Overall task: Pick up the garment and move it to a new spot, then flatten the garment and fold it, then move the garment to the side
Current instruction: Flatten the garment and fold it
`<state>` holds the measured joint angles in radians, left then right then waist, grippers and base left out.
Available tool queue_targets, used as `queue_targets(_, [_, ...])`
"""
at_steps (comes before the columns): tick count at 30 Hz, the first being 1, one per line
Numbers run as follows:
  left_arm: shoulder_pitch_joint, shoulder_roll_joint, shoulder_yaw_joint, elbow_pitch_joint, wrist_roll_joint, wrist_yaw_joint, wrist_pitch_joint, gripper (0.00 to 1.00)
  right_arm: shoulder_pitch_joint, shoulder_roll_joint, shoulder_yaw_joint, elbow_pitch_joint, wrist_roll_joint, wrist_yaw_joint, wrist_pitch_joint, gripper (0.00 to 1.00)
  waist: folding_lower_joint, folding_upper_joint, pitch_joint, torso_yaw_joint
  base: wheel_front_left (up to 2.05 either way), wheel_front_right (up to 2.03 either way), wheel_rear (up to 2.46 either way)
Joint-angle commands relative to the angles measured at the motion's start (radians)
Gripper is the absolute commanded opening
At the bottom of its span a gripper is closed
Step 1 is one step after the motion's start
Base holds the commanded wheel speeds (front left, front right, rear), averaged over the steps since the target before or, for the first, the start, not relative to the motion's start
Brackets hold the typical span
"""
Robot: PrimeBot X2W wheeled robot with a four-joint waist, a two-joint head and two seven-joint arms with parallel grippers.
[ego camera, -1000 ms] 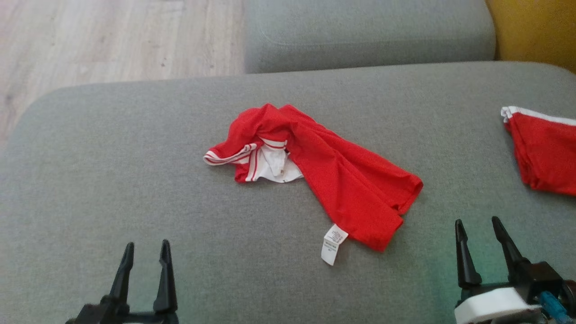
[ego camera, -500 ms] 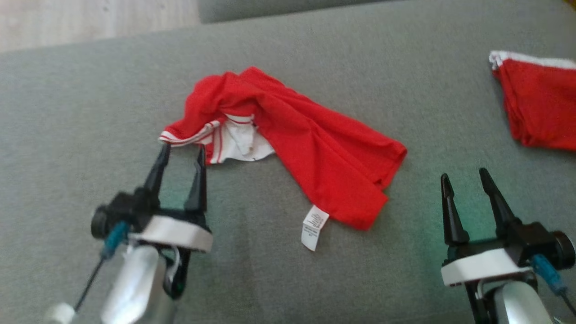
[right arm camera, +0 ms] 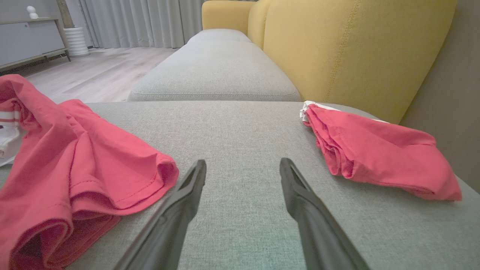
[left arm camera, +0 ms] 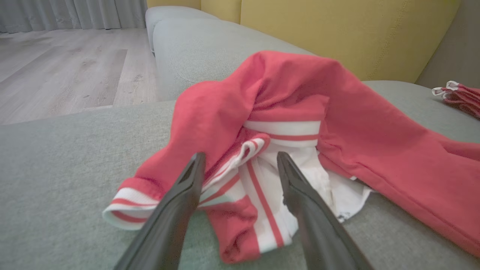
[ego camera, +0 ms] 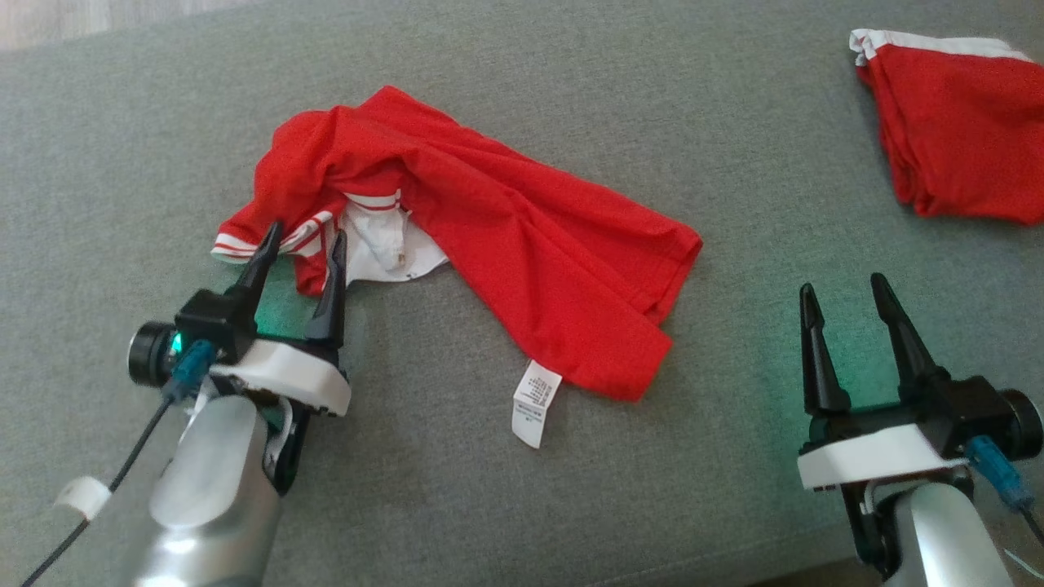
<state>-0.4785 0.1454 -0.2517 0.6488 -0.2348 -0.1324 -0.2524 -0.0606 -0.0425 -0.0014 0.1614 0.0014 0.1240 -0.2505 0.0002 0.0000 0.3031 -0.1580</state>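
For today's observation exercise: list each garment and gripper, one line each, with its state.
Red garment: crumpled, unfolded.
Second red garment: roughly folded, lying flat.
Left gripper: open, tips at the first garment's striped edge.
Right gripper: open, empty, apart from both garments.

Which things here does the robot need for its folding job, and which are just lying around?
For the job: crumpled red garment, left gripper open at its striped trim, right gripper open, grey cushion beneath.
Just lying about: folded red garment at the right, yellow backrest.
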Motion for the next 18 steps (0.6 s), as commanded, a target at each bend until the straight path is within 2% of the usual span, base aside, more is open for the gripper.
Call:
queue_targets(1, [-0.051, 0.029, 0.035, -0.017, 0.012, 0.002, -0.009, 1.0, -0.027, -0.008, 0.026, -0.032, 0.008, 0.007, -0.011, 1.0, -0.0002, 0.0, 0.003, -0.004, 0.0, 0.0, 0.0])
queue_targets(5, [-0.069, 0.034, 0.022, 0.022, 0.017, 0.002, -0.009, 1.0, -0.031, -0.008, 0.031, -0.029, 0.011, 0.007, -0.011, 1.0, -0.0002, 0.0, 0.005, -0.013, 0.0, 0.0, 0.0])
queue_targets(7, [-0.077, 0.037, 0.022, 0.046, 0.014, 0.002, -0.009, 0.66, -0.031, -0.008, 0.035, -0.025, 0.013, 0.007, -0.011, 1.0, -0.0002, 0.0, 0.003, -0.019, 0.0, 0.0, 0.0])
queue_targets(8, [-0.079, 0.038, 0.022, 0.054, 0.011, 0.002, -0.009, 0.39, -0.031, -0.008, 0.035, -0.024, 0.015, 0.007, -0.011, 1.0, -0.0002, 0.0, 0.001, -0.021, 0.0, 0.0, 0.0])
queue_targets(9, [-0.081, 0.037, 0.021, 0.06, 0.006, 0.002, -0.009, 0.0, -0.03, -0.008, 0.034, -0.023, 0.016, 0.007, -0.011, 1.0, -0.0002, 0.0, -0.001, -0.022, 0.0, 0.0, 0.0])
queue_targets(15, [-0.077, 0.045, 0.018, 0.025, -0.057, 0.002, -0.009, 0.0, -0.014, -0.008, 0.025, -0.018, 0.023, 0.007, -0.011, 1.0, -0.0002, 0.0, -0.025, -0.019, 0.0, 0.0, 0.0])
queue_targets(18, [-0.05, 0.057, 0.008, -0.048, -0.138, 0.002, -0.009, 0.0, 0.002, -0.008, 0.013, -0.014, 0.027, 0.007, -0.011, 1.0, -0.0002, 0.0, -0.053, -0.009, 0.0, 0.0, 0.0])
